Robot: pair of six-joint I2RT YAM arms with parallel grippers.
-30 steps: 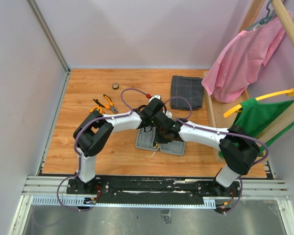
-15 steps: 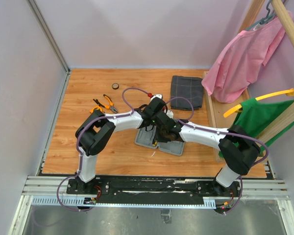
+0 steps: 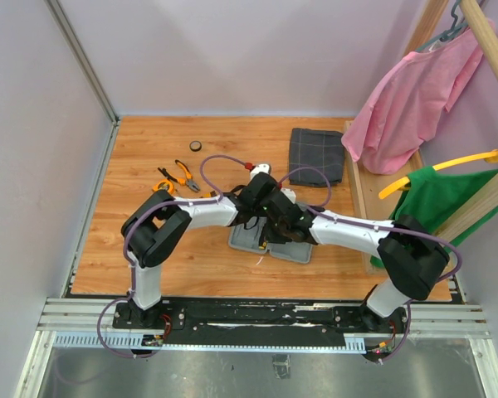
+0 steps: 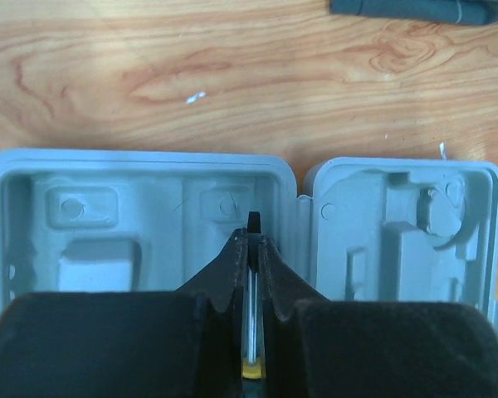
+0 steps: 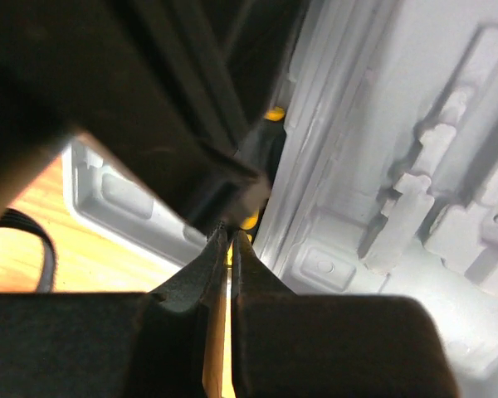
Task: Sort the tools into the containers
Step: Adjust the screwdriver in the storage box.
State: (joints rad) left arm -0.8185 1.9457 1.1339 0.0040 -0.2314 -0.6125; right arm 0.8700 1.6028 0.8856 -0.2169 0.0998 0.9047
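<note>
counted two arms, both bent inward over the middle of the wooden table (image 3: 191,261), wrists close together.

counted one flat grey plastic hinged tool case (image 4: 141,166) with rounded corners, lying open near the table's front edge. two halves side by side, moulded compartments up. no tool made out in the compartments that show in the left wrist view; much of the case hidden behind the fingers.

left gripper (image 4: 251,245): jaws drawn in tight, pinching one thin screwdriver (image 4: 252,221) with a metal shaft, black tip and a yellow end. tip poking out past the fingertips, above the left half of the case, close to the hinge. cannot tell whether touching the plastic.

right gripper (image 5: 224,236): jaws pressed together, just beside the case wall. one yellow-orange sliver in the slit between them; cannot tell whether tool or table.

counted two loose tools at the table's far left, well apart from the case:
- one pair of orange-handled pliers (image 3: 183,173)
- one small round orange piece (image 3: 161,188), just beside the left arm

also noted:
- one small dark round disc (image 3: 196,146) near the back edge
- one folded dark grey checked cloth (image 3: 316,156) at the back right
- two hanging garments at the right: one pink (image 3: 402,95), one green (image 3: 436,199)
</note>
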